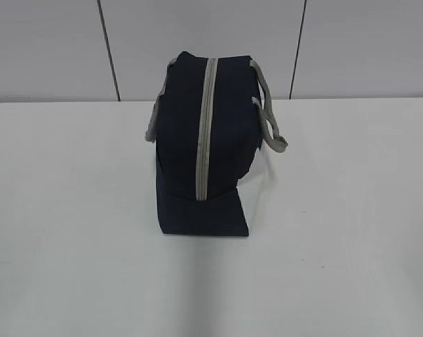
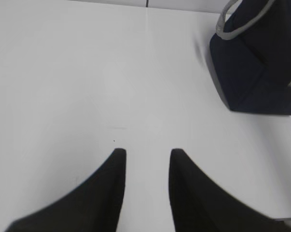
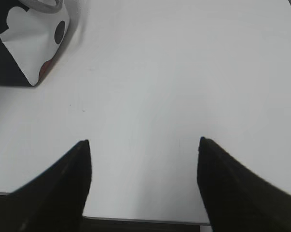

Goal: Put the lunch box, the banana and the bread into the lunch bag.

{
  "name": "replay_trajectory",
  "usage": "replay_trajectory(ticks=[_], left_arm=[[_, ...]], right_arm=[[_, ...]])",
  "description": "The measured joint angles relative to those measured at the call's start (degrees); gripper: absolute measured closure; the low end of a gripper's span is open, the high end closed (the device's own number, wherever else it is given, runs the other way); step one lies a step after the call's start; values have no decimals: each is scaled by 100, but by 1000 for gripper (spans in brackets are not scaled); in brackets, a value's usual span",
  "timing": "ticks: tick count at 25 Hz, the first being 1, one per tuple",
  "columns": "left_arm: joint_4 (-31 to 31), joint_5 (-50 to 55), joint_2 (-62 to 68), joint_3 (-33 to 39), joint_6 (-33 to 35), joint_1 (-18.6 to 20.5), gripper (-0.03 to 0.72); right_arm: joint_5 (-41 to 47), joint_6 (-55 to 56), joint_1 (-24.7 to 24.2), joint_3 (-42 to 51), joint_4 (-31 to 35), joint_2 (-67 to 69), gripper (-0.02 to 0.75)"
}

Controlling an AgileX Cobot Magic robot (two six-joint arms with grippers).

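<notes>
The dark navy lunch bag (image 1: 204,140) stands mid-table with its grey zipper strip (image 1: 205,130) running along the top and looking shut, and grey strap handles on both sides. It also shows at the top right of the left wrist view (image 2: 261,58) and at the top left of the right wrist view (image 3: 32,43), where its white side panel has black spots. My left gripper (image 2: 146,153) is open and empty over bare table, left of the bag. My right gripper (image 3: 143,142) is wide open and empty near the front table edge. The lunch box, banana and bread are out of view.
The white table (image 1: 71,210) spreads around the bag. A pale panelled wall (image 1: 57,49) rises behind it. The table's front edge (image 3: 145,221) shows under my right gripper.
</notes>
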Motion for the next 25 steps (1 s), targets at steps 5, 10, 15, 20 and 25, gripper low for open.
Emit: replay_trajectory(ticks=[5, 10, 15, 20, 25], left_arm=[[-6, 0, -14, 0, 0, 122, 452], [-6, 0, -14, 0, 0, 122, 452], [-10, 0, -14, 0, 0, 122, 453], [-17, 0, -14, 0, 0, 122, 453], [-17, 0, -14, 0, 0, 122, 453]], right_arm=[[13, 0, -9, 0, 0, -12, 228], [13, 0, -9, 0, 0, -12, 228], [13, 0, -9, 0, 0, -12, 229], [13, 0, -9, 0, 0, -12, 229], [13, 0, -9, 0, 0, -12, 228]])
